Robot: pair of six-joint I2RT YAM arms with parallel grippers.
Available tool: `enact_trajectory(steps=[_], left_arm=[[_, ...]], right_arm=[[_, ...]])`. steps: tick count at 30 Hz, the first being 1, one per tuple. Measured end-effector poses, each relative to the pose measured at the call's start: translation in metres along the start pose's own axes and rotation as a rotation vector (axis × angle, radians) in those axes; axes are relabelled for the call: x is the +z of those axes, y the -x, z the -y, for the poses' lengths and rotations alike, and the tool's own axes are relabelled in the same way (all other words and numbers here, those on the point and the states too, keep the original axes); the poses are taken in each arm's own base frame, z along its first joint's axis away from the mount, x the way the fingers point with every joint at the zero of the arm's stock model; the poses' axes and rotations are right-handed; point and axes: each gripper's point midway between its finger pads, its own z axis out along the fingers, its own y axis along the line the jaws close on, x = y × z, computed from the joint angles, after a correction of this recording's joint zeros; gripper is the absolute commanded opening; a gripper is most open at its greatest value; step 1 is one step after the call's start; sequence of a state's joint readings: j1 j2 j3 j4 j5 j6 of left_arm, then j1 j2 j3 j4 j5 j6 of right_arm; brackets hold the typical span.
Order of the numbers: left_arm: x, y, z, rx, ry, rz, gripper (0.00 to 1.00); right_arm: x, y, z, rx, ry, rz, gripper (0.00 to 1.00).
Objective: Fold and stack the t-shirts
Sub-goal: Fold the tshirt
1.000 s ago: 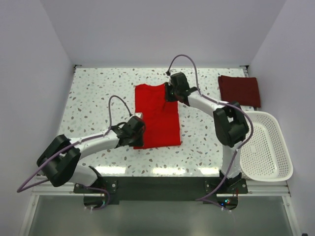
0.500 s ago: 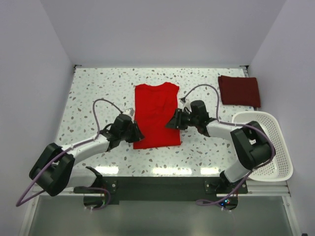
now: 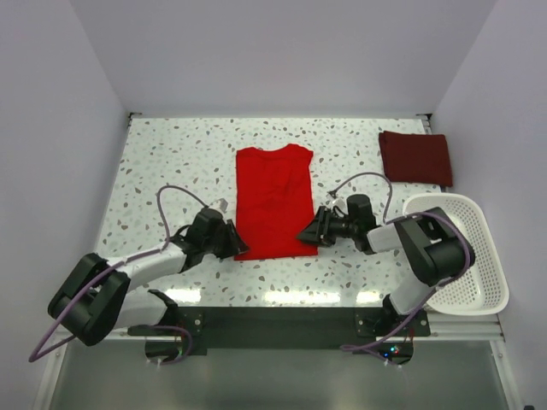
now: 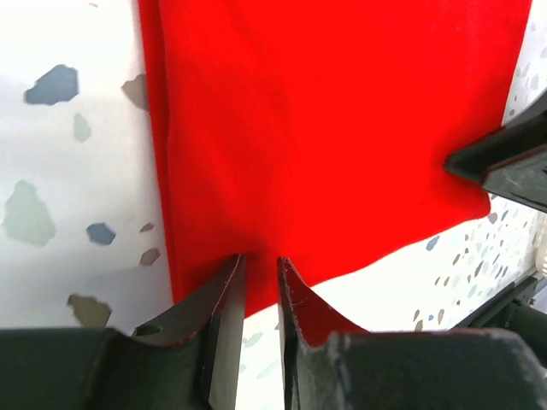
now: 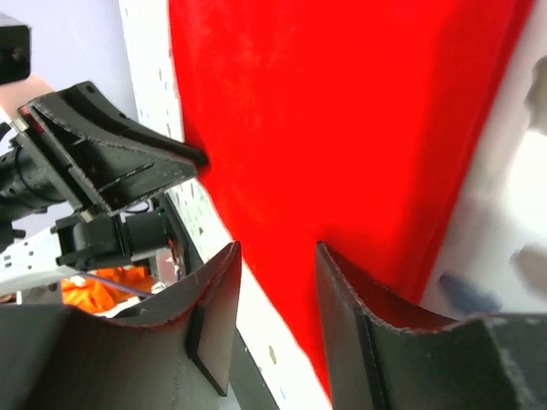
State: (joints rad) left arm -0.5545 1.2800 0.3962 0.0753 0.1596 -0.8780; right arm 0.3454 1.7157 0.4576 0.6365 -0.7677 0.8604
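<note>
The bright red t-shirt (image 3: pixel 272 201) lies folded into a long strip at the table's middle. The dark maroon t-shirt (image 3: pixel 415 158) lies folded at the back right, away from both arms. My left gripper (image 3: pixel 238 248) is at the red shirt's near left corner. In the left wrist view (image 4: pixel 261 263) its jaws stand a narrow slit apart, and the tips are over the red cloth (image 4: pixel 342 128) at its near hem. My right gripper (image 3: pixel 305 237) is at the near right corner. In the right wrist view (image 5: pixel 278 248) it is open, with both jaws over the red cloth (image 5: pixel 342 111) near its edge.
A white slatted basket (image 3: pixel 489 256) stands at the right edge of the table, beside the right arm. White walls close in the table on the left, back and right. The black base rail (image 3: pixel 273 320) runs along the near edge.
The right gripper has moved from further up the red shirt to its near right corner. The right arm came from the collar end. The shirt itself has not shifted.
</note>
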Motion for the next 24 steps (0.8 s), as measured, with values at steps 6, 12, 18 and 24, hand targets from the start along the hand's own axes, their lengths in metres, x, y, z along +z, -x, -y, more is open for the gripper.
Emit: enact_trajectory(steps=[6, 12, 18, 24], left_arm=[[-0.014, -0.001, 0.005, 0.012, -0.014, 0.001, 0.28], [-0.011, -0.018, 0.002, 0.017, -0.008, -0.065, 0.26], [-0.01, -0.023, -0.003, 0.006, 0.005, -0.075, 0.24], [-0.022, -0.021, -0.01, 0.011, 0.045, -0.055, 0.33]], right_arm=[[-0.024, 0.0, -0.038, -0.106, 0.043, 0.014, 0.48], [-0.027, -0.018, -0.021, -0.082, -0.003, -0.05, 0.46], [-0.027, -0.037, 0.012, 0.013, -0.069, -0.109, 0.45], [-0.035, -0.034, 0.011, -0.018, -0.125, -0.105, 0.51]])
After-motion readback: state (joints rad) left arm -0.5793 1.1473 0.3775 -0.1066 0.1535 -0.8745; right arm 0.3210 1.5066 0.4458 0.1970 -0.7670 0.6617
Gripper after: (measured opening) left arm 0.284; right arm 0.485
